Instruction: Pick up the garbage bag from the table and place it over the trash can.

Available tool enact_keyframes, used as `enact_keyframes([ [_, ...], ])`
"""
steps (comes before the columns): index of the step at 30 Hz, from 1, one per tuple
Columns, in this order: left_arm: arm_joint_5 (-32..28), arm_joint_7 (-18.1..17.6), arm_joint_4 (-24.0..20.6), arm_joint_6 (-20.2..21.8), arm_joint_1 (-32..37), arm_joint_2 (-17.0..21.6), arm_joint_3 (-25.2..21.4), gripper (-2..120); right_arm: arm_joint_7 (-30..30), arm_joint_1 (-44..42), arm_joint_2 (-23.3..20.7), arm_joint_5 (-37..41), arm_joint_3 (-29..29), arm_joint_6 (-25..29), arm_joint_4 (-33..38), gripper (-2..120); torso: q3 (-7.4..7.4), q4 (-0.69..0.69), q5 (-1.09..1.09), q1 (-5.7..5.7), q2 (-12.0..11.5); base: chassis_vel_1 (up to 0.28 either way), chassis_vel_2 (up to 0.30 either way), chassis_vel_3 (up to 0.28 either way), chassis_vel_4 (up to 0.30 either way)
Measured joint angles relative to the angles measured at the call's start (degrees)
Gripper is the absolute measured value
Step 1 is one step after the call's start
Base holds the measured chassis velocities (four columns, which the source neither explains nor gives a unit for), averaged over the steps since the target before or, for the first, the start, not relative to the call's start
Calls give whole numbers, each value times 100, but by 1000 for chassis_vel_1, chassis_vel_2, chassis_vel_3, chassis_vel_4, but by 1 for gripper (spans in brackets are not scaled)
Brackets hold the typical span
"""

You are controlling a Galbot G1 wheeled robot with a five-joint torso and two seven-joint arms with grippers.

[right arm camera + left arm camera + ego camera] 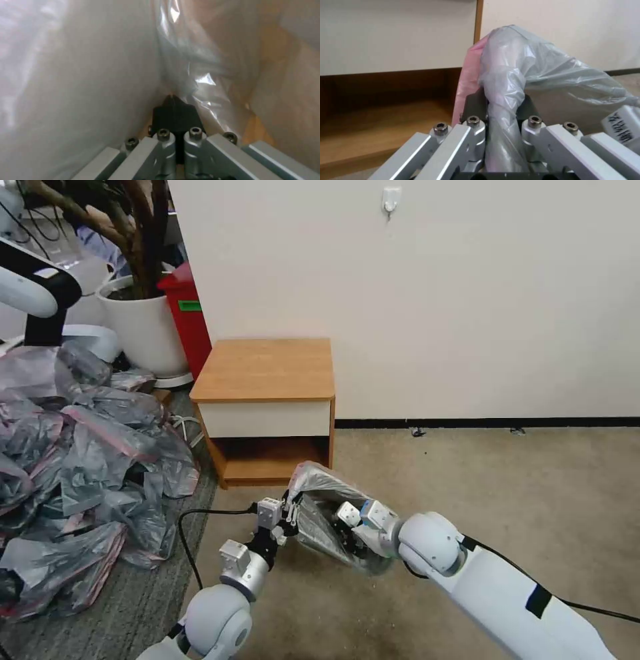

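The garbage bag [325,499], grey and crinkly with a pink rim, hangs stretched between my two grippers just above the carpet, in front of the table [267,370]. My left gripper [291,515] is shut on its pink-edged rim, and the left wrist view shows the film [526,67] bunched between the black fingers [475,107] of that gripper [501,110]. My right gripper [347,521] is inside the bag. In the right wrist view its tips [173,110] are pressed together on a fold of the plastic [186,57]. The trash can is out of view.
A big heap of similar grey-pink bags [80,460] covers the floor at left. Behind it stand a white plant pot [143,327] and a red bin [187,313]. A black cable [200,513] loops by my left arm. Open carpet [500,493] lies to the right.
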Motion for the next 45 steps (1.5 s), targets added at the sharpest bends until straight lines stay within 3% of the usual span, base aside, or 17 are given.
enact_keyframes([
  [26,-38,-14,43,8,-32,-25,98,9,182,560,459,-444,-616,2,-1102,0,0,0,0,0,0,0,0,0,0],
  [45,-89,-18,21,13,-34,-12,129,9,258,687,710,-574,-715,4,-1550,0,0,0,0,0,0,0,0,0,0],
])
